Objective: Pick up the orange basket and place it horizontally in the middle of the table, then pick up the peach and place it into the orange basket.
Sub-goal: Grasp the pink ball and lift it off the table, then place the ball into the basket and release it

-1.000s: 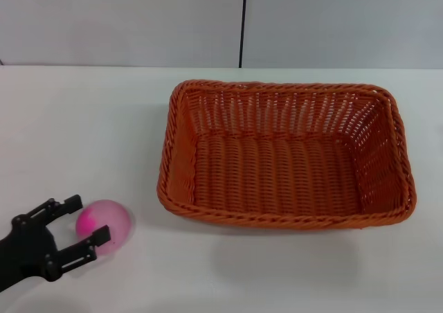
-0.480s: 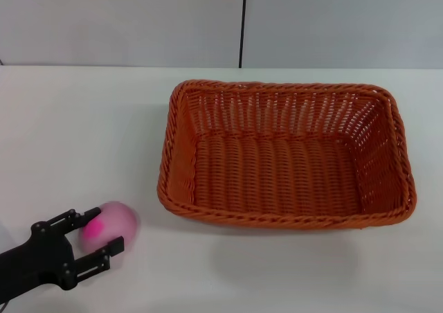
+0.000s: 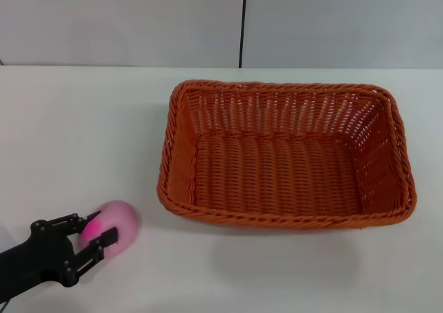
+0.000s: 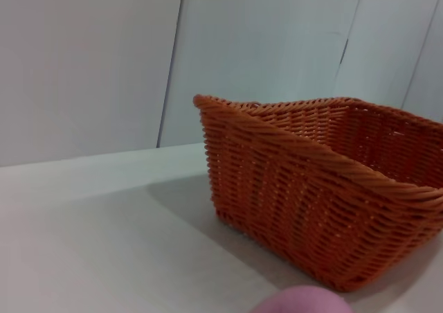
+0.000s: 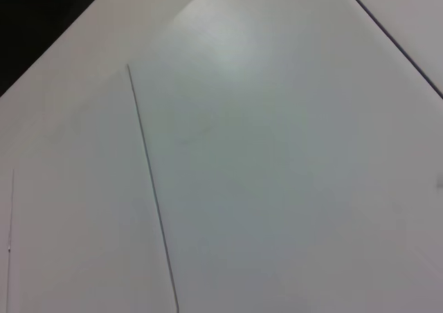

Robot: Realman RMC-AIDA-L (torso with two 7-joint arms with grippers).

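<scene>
The orange basket [image 3: 285, 154] lies lengthwise across the middle of the white table [image 3: 83, 133], empty inside. It also fills the right part of the left wrist view as the basket [image 4: 325, 188]. The pale pink peach [image 3: 121, 221] rests on the table off the basket's front left corner, and its top shows as the peach [image 4: 304, 303]. My left gripper [image 3: 102, 227] reaches in from the lower left, its black fingers [image 3: 88, 219] closed against the peach's magenta side. The right gripper is out of view.
A grey wall [image 3: 138, 22] with a dark vertical seam [image 3: 242, 22] runs behind the table's far edge. The right wrist view shows only pale panels [image 5: 277, 154].
The left gripper's fingers have slid forward around the peach and narrowed onto it. The peach shifted slightly right. The basket has not moved.
</scene>
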